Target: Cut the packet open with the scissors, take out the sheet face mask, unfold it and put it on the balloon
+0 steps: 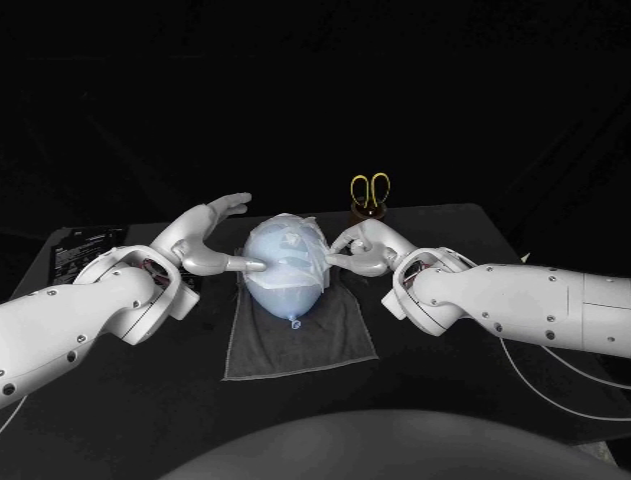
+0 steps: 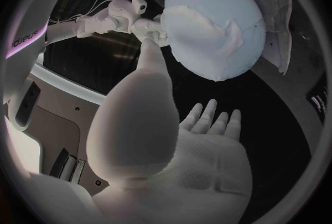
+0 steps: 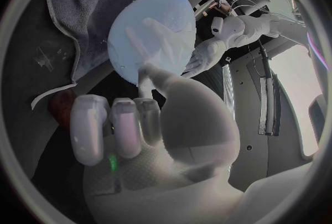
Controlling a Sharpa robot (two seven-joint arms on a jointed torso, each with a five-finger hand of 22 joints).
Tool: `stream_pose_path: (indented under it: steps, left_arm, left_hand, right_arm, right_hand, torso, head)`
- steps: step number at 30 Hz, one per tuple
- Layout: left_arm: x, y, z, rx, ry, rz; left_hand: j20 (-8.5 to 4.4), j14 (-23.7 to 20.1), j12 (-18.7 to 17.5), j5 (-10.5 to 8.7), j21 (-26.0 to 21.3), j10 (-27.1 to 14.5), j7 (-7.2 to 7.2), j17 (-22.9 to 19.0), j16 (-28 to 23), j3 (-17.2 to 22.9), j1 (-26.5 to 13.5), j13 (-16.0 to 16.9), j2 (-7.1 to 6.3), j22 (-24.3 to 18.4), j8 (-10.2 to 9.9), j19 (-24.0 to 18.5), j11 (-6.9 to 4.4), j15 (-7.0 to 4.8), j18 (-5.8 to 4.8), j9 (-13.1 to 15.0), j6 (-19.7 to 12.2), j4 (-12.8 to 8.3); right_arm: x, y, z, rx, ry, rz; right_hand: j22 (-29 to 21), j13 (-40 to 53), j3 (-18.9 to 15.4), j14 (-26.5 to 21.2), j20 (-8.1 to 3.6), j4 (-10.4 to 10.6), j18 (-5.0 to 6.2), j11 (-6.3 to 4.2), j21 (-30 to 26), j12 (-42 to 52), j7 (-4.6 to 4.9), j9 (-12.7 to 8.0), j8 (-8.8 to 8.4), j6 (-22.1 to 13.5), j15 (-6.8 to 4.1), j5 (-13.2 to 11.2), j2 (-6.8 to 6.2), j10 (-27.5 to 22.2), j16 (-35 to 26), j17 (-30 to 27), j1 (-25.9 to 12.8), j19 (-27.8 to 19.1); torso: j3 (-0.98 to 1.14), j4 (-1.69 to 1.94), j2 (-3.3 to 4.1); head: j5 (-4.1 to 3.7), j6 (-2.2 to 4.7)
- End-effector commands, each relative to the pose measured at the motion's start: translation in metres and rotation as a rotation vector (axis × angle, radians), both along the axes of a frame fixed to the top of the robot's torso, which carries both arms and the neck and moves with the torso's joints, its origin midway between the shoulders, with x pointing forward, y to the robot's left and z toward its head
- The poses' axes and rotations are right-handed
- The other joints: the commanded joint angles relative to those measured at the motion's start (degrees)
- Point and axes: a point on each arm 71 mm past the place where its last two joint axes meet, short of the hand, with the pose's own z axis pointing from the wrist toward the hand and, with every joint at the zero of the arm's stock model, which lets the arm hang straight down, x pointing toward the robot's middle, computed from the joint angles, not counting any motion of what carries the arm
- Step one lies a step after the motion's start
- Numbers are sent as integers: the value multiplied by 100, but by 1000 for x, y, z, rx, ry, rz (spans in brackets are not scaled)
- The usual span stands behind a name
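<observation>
Touching balloon (image 1: 288, 266) either side: left hand (image 1: 209, 241) splayed, empty; right hand (image 1: 363, 246) curled, pinching the mask's edge.

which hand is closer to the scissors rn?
Right. The right hand touches the balloon on the side just in front of the scissors. The left hand touches the balloon's opposite side, farther from them.

Nothing legible. A dark box (image 1: 85, 247) at the frame's middle left, on the bench (image 1: 459, 226), bears white print too small to read.
</observation>
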Motion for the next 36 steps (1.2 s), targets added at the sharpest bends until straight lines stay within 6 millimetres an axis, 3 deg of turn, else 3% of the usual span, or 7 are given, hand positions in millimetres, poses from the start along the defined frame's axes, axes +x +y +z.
stream_pose_path:
  steps: [1, 12, 14, 16, 19, 30, 36]
  left_arm:
    - [1, -2, 12, -48, 9, -48]
    - [7, -22, 22, 12, 56, -127]
    - [10, -27, 21, 31, 61, -135]
    - [13, -34, 20, 59, 57, -144]
    - [16, -43, 20, 95, 42, -156]
    - [21, -66, 16, 221, -14, -182]
    - [21, -74, 13, 265, -13, -188]
  left_hand:
    - [16, -53, -46, 15, 19, -10, 627, -18, -46, -17, -12, -16, -14, -5, -15, 15, -28, -24, -59, 3, 2, 10]
    - [20, -145, -147, 5, 2, -145, 657, -85, -104, -19, -152, -67, -17, -16, -26, -26, -25, -162, -64, -1, -12, 12]
    - [27, -175, -177, 6, -4, -185, 573, -111, -124, -20, -199, -81, -18, -22, -32, -47, -52, -176, -69, -4, -21, 11]
    - [32, -205, -180, 7, -6, -218, 267, -130, -143, -18, -288, -93, -17, -24, 20, -51, -175, -119, -77, 30, 30, 9]
    - [33, -178, -69, 5, -5, -74, 212, -106, -128, -9, -334, -63, -20, -24, 133, -44, -315, -125, -77, 97, 168, 10]
    - [18, -116, 24, 2, -15, 94, 542, -61, -97, -18, -451, -55, -16, -27, 148, -46, -171, -324, -67, 108, 215, 9]
    - [14, -138, -28, 2, -28, 35, 573, -81, -111, -20, -448, -78, -18, -35, 97, -80, -151, -327, -64, 78, 159, 9]
  right_arm:
    - [0, 3, 1, 14, -6, 15]
    - [1, 5, 1, 17, -4, 18]
    - [1, 6, 1, 17, -3, 18]
    - [1, 6, 1, 18, -2, 19]
    - [1, 7, 1, 19, -2, 20]
    - [1, 9, 1, 21, 0, 23]
    - [1, 10, 1, 22, -2, 24]
  right_hand:
    - [1338, 1505, 33, 718, -29, 5, -76, -48, -23, 37, -58, 84, 49, 103, -150, 29, -34, 599, 22, 1510, -9, 397]
    - [1337, 1505, 34, 718, -30, 4, -76, -49, -24, 37, -59, 86, 51, 100, -152, 29, -37, 599, 22, 1510, -11, 397]
    - [1335, 1505, 35, 718, -30, 3, -74, -50, -30, 37, -60, 87, 52, 98, -153, 29, -38, 599, 22, 1510, -14, 395]
    - [1335, 1505, 35, 718, -30, 3, -74, -50, -30, 37, -60, 87, 52, 98, -153, 29, -38, 599, 22, 1510, -14, 395]
    - [1335, 1505, 35, 718, -30, 3, -74, -50, -30, 37, -60, 87, 52, 98, -153, 29, -38, 599, 22, 1510, -14, 395]
    - [1335, 1505, 36, 718, -31, 4, -74, -50, -31, 37, -60, 89, 54, 97, -153, 29, -39, 599, 22, 1510, -16, 394]
    - [1335, 1505, 36, 718, -31, 4, -74, -50, -31, 37, -60, 89, 54, 97, -153, 29, -39, 599, 22, 1510, -16, 394]
  torso:
    - [17, 10, -15]
    - [12, -11, -1]
    - [16, -4, -4]
    - [18, -7, -3]
    - [12, -6, -1]
    - [7, -1, -5]
    - [6, -3, -4]
  head:
    - [15, 1]
    - [36, 1]
    - [42, 1]
    - [45, 1]
    - [49, 1]
    - [54, 1]
    - [54, 1]
